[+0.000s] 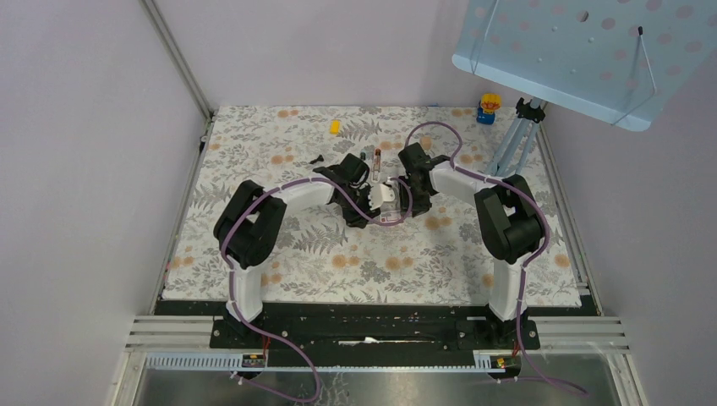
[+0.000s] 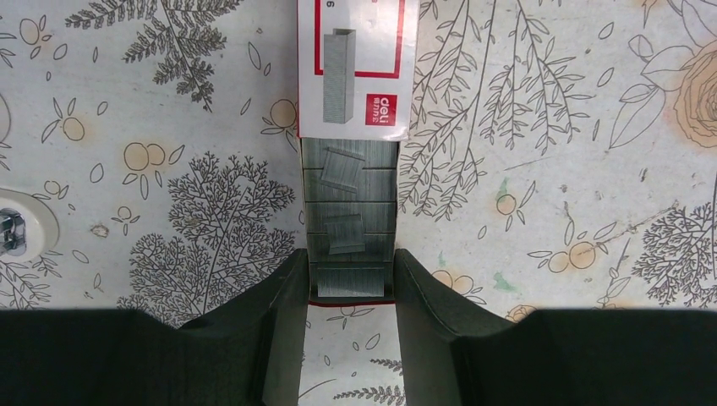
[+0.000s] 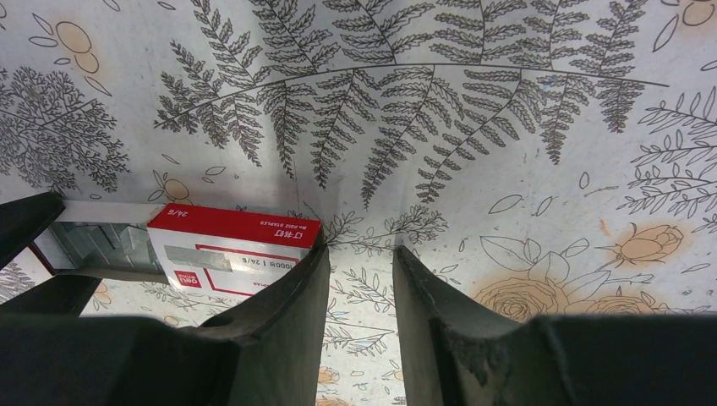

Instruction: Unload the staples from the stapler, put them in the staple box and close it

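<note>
Both arms are crowded over the staple box (image 1: 387, 193), not the stapler (image 1: 377, 161), and that is the whole story right now: the stapler looks to be the slim piece lying just on the far side of the box, its long axis running away from the arm bases, untouched. It sits between the two wrists, perhaps a shade nearer the left one, too small in the overhead view to say more. The left gripper (image 2: 349, 258) is partway closed, clamped on the near end of the box's pulled-out tray (image 2: 349, 292), one finger against each side wall, staple strips (image 2: 342, 169) lying loose inside. The right gripper (image 3: 361, 254) stands partway open with only the patterned cloth (image 3: 507, 127) in its gap, holding nothing, its inner finger right at the corner of the red sleeve (image 3: 237, 245). By my read either arm must swing off the box and across to the stapler
</note>
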Robot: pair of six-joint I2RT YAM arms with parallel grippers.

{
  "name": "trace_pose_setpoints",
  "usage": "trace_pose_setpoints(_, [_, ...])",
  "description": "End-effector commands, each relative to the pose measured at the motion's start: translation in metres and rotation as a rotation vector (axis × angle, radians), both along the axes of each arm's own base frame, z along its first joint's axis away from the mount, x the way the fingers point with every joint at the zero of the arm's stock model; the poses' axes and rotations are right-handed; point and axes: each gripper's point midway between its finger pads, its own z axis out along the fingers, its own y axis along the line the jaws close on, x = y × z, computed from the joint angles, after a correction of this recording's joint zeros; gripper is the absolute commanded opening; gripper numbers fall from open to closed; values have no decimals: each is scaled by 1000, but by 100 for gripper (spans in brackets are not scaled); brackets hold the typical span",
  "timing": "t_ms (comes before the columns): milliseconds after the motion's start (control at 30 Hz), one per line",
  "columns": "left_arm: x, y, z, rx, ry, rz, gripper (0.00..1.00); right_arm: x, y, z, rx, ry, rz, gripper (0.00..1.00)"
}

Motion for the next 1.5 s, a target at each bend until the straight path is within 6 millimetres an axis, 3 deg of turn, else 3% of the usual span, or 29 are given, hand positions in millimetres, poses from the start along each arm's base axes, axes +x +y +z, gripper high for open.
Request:
trace_pose_setpoints(0, [-28,-4,-8,-41,81,-56,30,-4,10,-4,-1,20,29,41])
trace_pose_setpoints(800, [-40,-17,-5,-54,84,-98,29,6,14,1,3,-4,37,41])
trace_pose_setpoints(1333, [-16,-17,-8,-23,31,21,29,-41,0,-7,-17,65,26,41])
trace_pose_setpoints(1467, [-15,-18,-8,-25,31,18,28,-44,2,-9,-2,65,29,41])
